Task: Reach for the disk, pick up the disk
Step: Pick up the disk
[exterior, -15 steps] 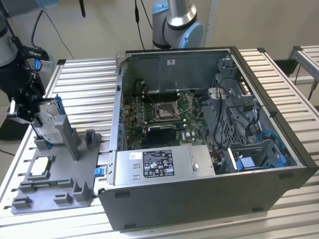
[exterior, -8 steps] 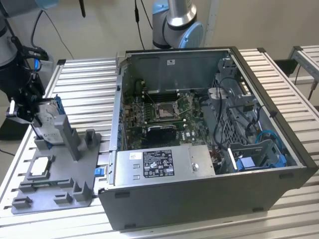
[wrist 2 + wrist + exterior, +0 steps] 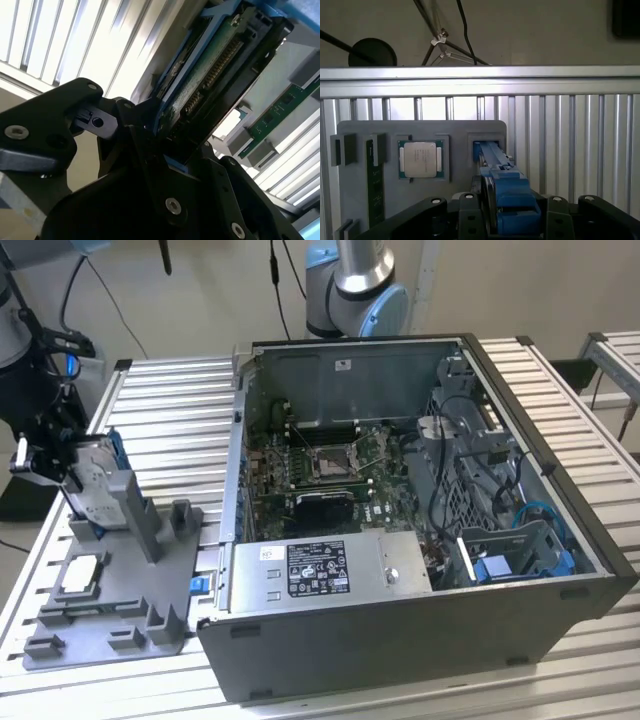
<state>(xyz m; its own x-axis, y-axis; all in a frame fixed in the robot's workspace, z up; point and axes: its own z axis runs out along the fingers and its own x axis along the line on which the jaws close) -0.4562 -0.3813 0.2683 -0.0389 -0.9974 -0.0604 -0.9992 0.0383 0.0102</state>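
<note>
The gripper (image 3: 514,214) clamps the disk (image 3: 496,156), which stands on edge in the grey holder (image 3: 457,150).

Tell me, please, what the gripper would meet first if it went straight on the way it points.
Most likely the disk, directly ahead of the gripper, standing in the grey holder.

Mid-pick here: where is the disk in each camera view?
Exterior view: the disk stands in the grey fixture, at the exterior view's far left.
First wrist view: edge-on, blue frame nearest, in the slot beside the square chip.
Second wrist view: close up, circuit-board side showing.
Shared landmark: the grey fixture under it.
</note>
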